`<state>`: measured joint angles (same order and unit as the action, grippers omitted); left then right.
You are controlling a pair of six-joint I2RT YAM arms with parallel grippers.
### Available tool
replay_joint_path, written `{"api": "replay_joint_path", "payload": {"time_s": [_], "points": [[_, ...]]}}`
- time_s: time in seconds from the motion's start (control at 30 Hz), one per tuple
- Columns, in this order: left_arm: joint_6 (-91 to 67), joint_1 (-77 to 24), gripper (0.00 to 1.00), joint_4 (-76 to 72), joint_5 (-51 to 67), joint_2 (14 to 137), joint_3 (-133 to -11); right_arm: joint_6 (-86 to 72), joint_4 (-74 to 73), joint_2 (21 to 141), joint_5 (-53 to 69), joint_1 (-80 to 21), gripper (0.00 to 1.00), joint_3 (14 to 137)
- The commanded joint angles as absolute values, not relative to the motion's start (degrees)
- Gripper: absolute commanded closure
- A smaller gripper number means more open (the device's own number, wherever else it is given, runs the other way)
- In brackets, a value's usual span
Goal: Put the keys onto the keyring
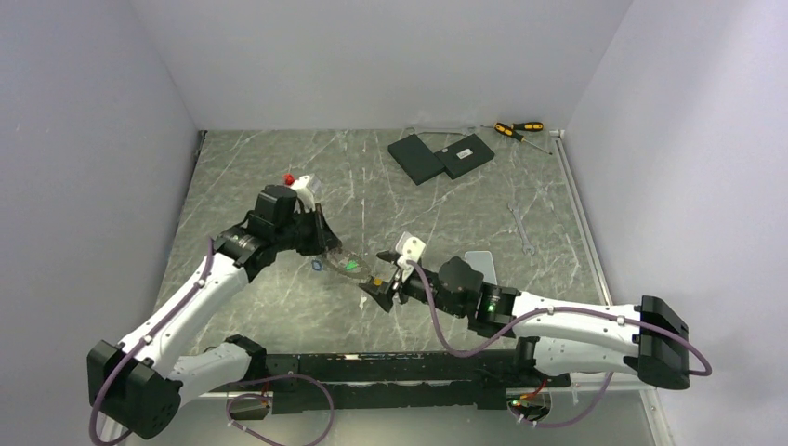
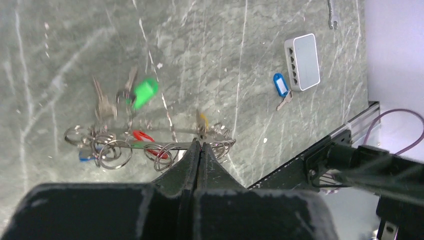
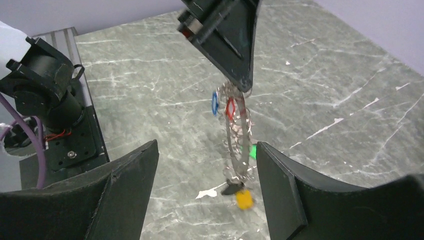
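on the marble table (image 1: 279, 167), left tool (image 2: 200, 143) grips the keyring (image 2: 165, 145) (right tool (image 3: 206, 147) wide).

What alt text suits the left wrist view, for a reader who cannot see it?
The left hand, shut, pinches the keyring, hung with small rings and green, red, blue and yellow tags, above a grey marbled table. Farther off, a blue-tagged key lies beside a pale box.

— Where is the top camera sitting?
— High above and behind the table's (image 1: 279, 186) near edge, looking down and forward, taking in the whole surface from afar.
— And the wrist ones?
— The left is staring steeply down past the left gripper (image 2: 201, 146), close in. The right is hanging low, facing the left edge. All three are sharing the keyring (image 1: 348, 265).
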<state>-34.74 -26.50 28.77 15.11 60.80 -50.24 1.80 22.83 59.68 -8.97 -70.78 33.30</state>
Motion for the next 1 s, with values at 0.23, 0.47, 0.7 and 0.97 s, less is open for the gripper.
{"api": "replay_joint_path", "payload": {"time_s": [0.23, 0.47, 0.7, 0.97], "points": [[-8.2, -26.6, 1.0, 28.5, 20.6, 49.8, -56.6, 1.7, 15.6, 56.8, 5.8, -65.1, 0.28, 38.4], [-1.3, -26.6, 1.0, 27.0, 25.7, 47.1, -56.2, 2.5, 14.3, 57.1, 16.5, -62.2, 0.33, 41.1], [1.5, -26.6, 1.0, 22.2, 31.4, 44.7, -52.9, 2.6, 13.0, 57.8, 21.5, -59.7, 0.33, 43.9], [3.0, -26.6, 1.0, 18.3, 40.2, 41.1, -48.8, 4.9, 10.0, 59.8, 26.1, -58.3, 0.35, 47.3]]}}
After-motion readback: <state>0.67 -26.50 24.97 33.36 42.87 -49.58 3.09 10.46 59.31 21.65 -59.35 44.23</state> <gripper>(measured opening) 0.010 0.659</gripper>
